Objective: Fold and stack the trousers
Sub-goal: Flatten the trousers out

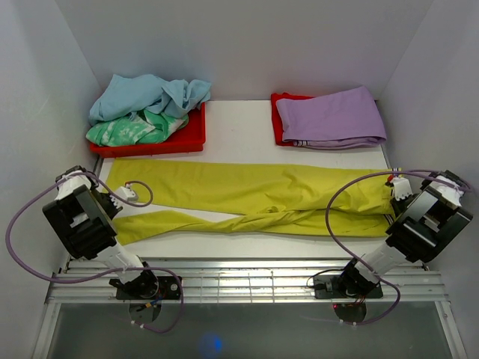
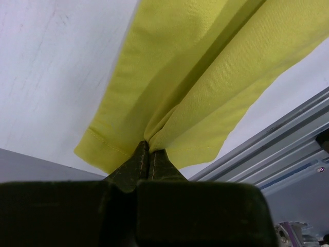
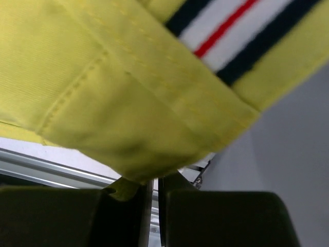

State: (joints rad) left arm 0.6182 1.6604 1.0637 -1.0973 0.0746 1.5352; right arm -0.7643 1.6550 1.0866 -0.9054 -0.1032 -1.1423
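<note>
The left gripper point(image 2: 148, 154) is closed tight on the hem of one leg of the trousers point(image 1: 254, 196), with the cloth bunched into a fold just where the tips meet. The right gripper point(image 3: 154, 182) is also closed, pinching a stitched corner at the waist end, where a navy, white and red striped band shows inside. Between the two, the trousers lie stretched across the white table point(image 1: 239, 123), waist to the right and legs to the left. The far leg lies flat and the near one is twisted and crosses towards it near the middle. The cloth reaches almost from one side wall to the other, so there is little room at either end. Its near edge runs just beside the metal rail point(image 1: 247, 277). At the back, a red tray point(image 1: 187, 138) holds a blue garment point(image 1: 146, 93) and a green-patterned garment point(image 1: 131, 131). A second red tray point(image 1: 276, 127) holds a folded lilac garment point(image 1: 333, 116). Both are near the far leg but apart from it. Plain white walls point(image 1: 247, 45) close the space in.
</note>
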